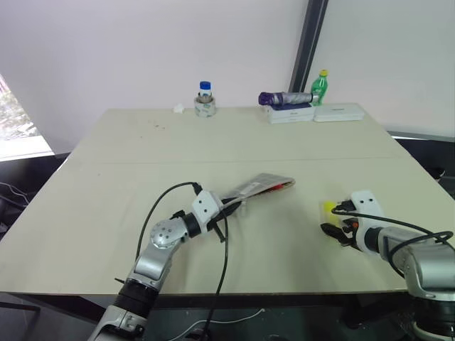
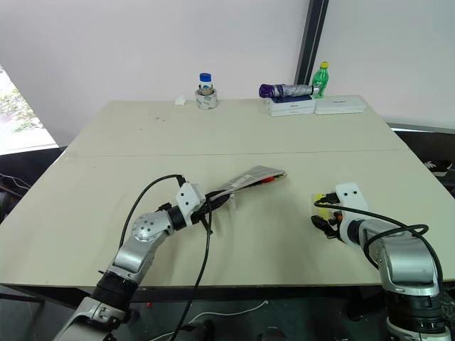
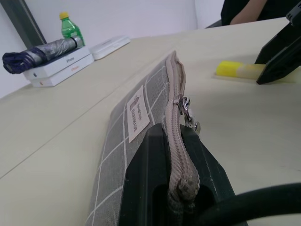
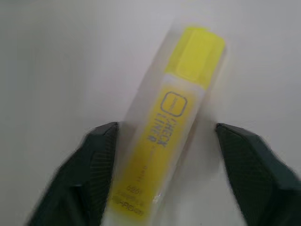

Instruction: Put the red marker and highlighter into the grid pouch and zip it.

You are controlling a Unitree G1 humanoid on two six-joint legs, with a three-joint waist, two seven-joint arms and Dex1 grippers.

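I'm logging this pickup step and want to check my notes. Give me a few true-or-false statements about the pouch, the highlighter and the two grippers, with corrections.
1. The left gripper is shut on the grid pouch. True.
2. The right gripper has the highlighter between open fingers. True.
3. The highlighter is inside the pouch. False: it lies on the table.
4. The pouch lies flat on the table. False: its gripped end is raised.
5. A green bottle stands at the far edge. True.

Far edge of my beige table (image 1: 142,163): blue-capped jar (image 1: 205,99) sitting in a tape roll, small white scrap (image 1: 179,109) beside it. Folded purple umbrella (image 1: 286,98) lies on white boxes (image 1: 316,113), green bottle (image 1: 320,87) behind them.
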